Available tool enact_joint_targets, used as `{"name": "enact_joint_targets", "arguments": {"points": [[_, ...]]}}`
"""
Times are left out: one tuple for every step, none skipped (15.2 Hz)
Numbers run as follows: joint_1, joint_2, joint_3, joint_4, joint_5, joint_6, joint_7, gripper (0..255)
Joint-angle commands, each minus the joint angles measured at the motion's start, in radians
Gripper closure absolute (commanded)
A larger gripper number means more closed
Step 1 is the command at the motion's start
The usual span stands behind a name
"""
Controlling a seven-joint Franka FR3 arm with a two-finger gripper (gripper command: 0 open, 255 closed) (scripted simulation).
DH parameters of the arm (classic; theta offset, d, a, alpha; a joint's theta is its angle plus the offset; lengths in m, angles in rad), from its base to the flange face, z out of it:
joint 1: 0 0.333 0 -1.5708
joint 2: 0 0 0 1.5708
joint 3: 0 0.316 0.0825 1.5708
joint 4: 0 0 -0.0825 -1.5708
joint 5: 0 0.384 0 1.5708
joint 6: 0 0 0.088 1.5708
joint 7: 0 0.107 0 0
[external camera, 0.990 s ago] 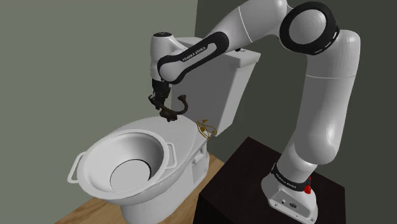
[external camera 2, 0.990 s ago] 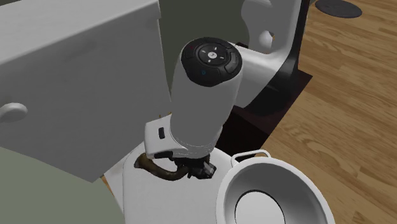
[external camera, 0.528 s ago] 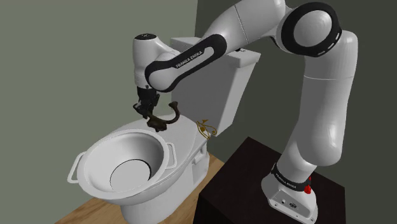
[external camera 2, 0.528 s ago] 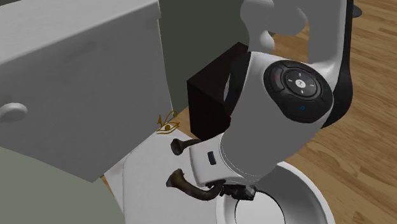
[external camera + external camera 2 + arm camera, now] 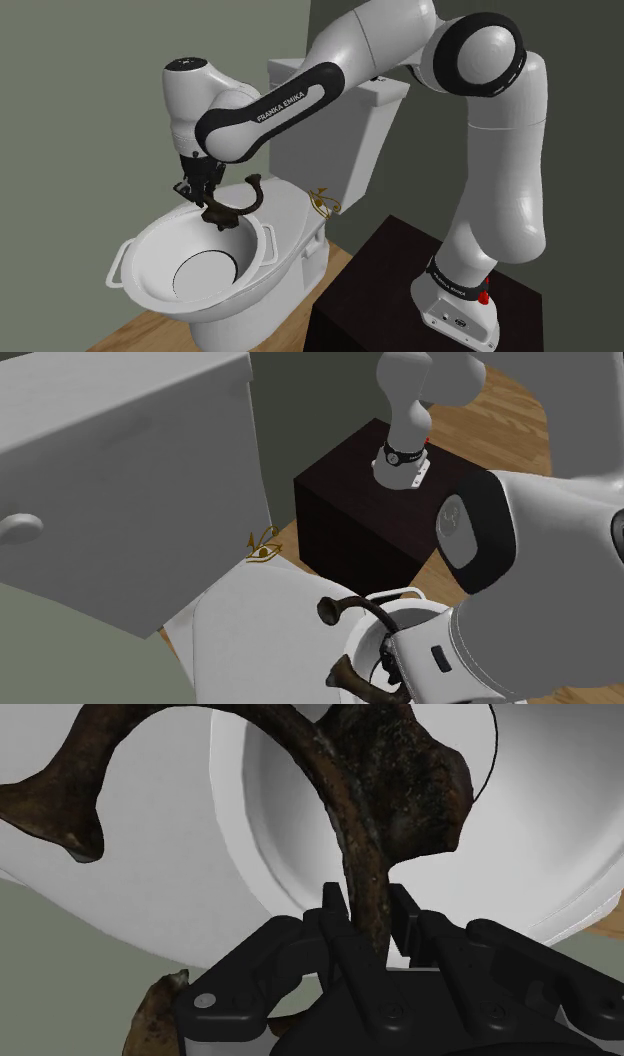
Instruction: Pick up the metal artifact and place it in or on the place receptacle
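Holding the artifact (image 5: 247, 203) with fingers (image 5: 334, 914) clamped on it, the gripper (image 5: 207, 203) hangs above the bowl (image 5: 160, 245). Next step, probably: lower and release inside.

White toilet (image 5: 297, 207), lid closed, standing on wood floor (image 5: 150, 335). On lid: white two-handled bowl (image 5: 180, 240) just beneath fingers (image 5: 335, 909); small gold ornament (image 5: 323, 202) well apart from fingers, toward tank.

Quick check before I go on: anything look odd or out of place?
Nothing spilled or damaged. Oddly placed: a white two-handled bowl sits on the toilet, and a small gold ornament lies by its tank. The hand clasps the dark curved artifact above the bowl's rim.
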Motion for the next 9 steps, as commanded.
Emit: {"name": "enact_joint_targets", "arguments": {"points": [[0.035,0.022,0.008,0.033,-0.012,-0.019,0.044,255],[0.054,0.038,0.011,0.056,-0.018,-0.030,0.064,255],[0.073,0.054,0.014,0.080,-0.024,-0.043,0.084,255],[0.092,0.071,0.016,0.105,-0.030,-0.055,0.104,255],[0.112,0.089,0.018,0.132,-0.036,-0.069,0.123,255],[0.131,0.107,0.020,0.160,-0.042,-0.083,0.141,255],[0.159,0.135,0.023,0.203,-0.050,-0.103,0.166,255],[0.160,0.140,0.021,0.198,-0.053,-0.093,0.169,255],[0.161,0.146,0.019,0.193,-0.057,-0.083,0.172,255]]}}
